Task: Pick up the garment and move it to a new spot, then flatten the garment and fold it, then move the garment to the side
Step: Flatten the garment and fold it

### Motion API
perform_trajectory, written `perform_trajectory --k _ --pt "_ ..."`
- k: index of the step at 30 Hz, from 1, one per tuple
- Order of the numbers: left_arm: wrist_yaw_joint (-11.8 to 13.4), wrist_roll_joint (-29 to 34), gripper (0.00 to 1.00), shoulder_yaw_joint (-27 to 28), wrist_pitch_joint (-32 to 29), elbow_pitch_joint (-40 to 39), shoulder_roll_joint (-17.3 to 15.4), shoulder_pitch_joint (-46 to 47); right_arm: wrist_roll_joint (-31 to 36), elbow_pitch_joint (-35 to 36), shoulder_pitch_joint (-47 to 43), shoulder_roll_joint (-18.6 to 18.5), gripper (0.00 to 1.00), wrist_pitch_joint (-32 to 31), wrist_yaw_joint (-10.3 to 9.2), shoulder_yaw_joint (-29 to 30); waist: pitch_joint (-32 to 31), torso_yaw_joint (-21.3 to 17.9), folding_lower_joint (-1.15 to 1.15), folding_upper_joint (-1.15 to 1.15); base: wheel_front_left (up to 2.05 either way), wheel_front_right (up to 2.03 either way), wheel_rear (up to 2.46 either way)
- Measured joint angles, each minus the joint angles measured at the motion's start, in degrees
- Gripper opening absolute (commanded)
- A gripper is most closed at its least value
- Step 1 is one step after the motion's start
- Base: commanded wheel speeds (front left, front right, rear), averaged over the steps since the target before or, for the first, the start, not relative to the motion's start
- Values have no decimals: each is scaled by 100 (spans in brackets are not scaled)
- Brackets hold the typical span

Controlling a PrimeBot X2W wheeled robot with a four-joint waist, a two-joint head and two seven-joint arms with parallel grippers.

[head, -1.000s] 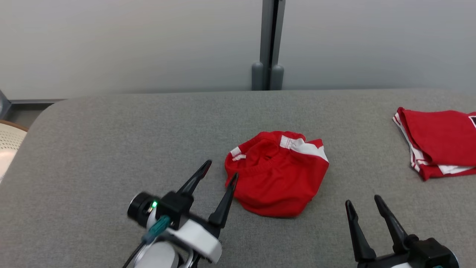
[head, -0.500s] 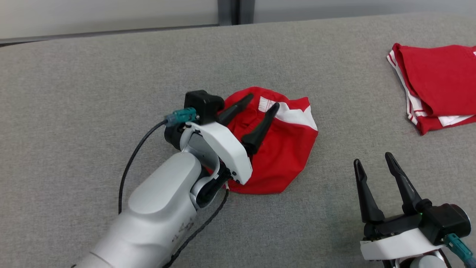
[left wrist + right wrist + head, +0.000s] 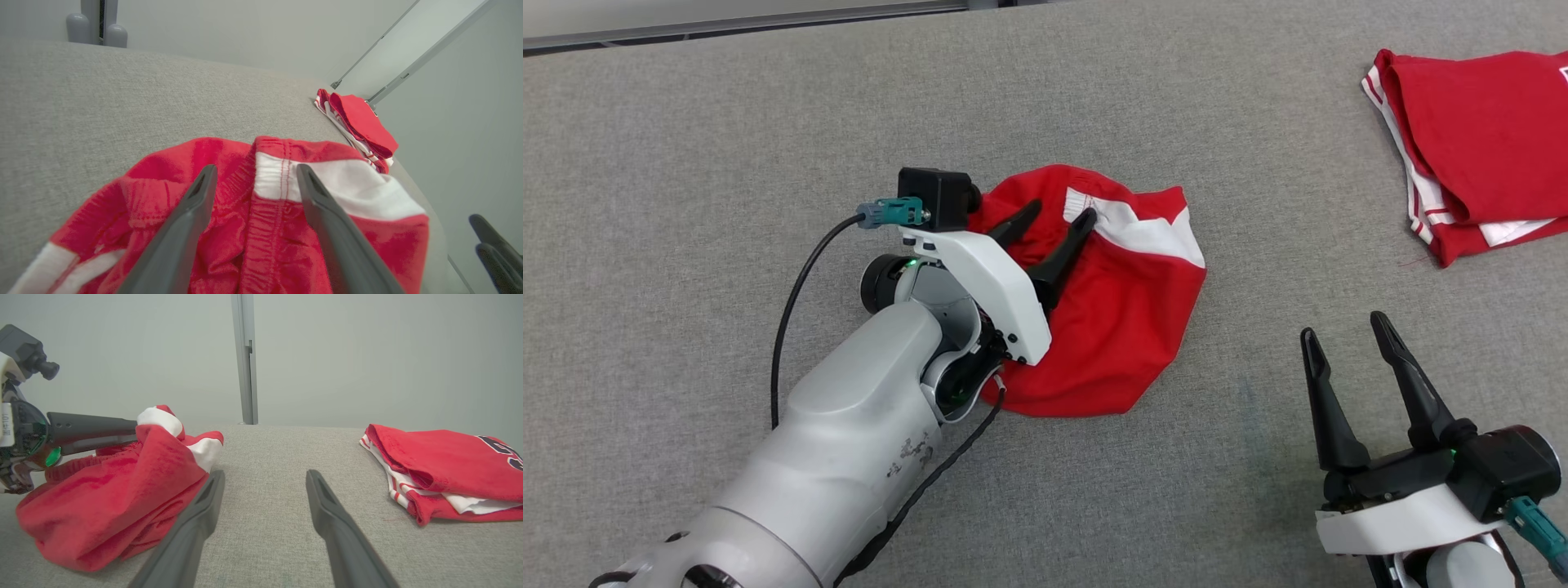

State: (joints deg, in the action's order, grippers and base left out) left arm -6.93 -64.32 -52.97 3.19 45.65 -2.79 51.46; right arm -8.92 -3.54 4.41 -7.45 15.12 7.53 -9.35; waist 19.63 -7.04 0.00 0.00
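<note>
1. The left pincer (image 3: 1062, 210) is standing with its jaws spread wide and is gripping nothing. Its two dark fingers are pointing across the upper part of the crumpled red cloth garment with white panels (image 3: 1127, 327).
2. The garment is lying in a loose heap on the grey fabric-covered bench (image 3: 686, 163). It is directly beneath and ahead of the left pincer, and ahead and to the left of the right pincer (image 3: 1343, 327).
3. In the left wrist view, the gathered waistband seam (image 3: 265, 196) is running up between the two fingers. The jaws appear to be straddling it because this thick band is offering the firmest bite.
4. Whether the fingertips are touching the cloth cannot be told.
5. The right pincer is also standing wide and empty, over bare bench and clear of the heap. It is judged to be waiting for the flattening.
6. A folded red and white garment (image 3: 1478, 139) is lying well apart, ahead and to the right of the right pincer.
7. The picking-up step is judged not yet done.
</note>
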Motion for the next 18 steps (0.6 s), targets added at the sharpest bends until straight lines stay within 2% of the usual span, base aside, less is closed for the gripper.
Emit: perform_trajectory --k 12,14,16,17,18 --pt "-16 -416 100 -789 -30 330 -1 333 -57 1 118 -19 100 0 0 -155 31 -127 0 0 0 0 0" --pt "-33 -445 92 -912 -23 367 1 384 -63 -10 118 -19 100 0 0 -177 20 -177 0 0 0 0 0" --pt "-33 -465 76 -1000 11 405 1 439 -79 -29 116 -16 100 0 0 -185 2 -227 0 0 0 0 0" --pt "-34 -482 62 -1042 37 427 0 465 -94 -38 115 -9 100 0 0 -180 -11 -249 0 0 0 0 0" --pt "-34 -492 43 -1084 51 436 -1 487 -105 -45 114 -1 100 0 0 -178 -29 -268 0 0 0 0 0"
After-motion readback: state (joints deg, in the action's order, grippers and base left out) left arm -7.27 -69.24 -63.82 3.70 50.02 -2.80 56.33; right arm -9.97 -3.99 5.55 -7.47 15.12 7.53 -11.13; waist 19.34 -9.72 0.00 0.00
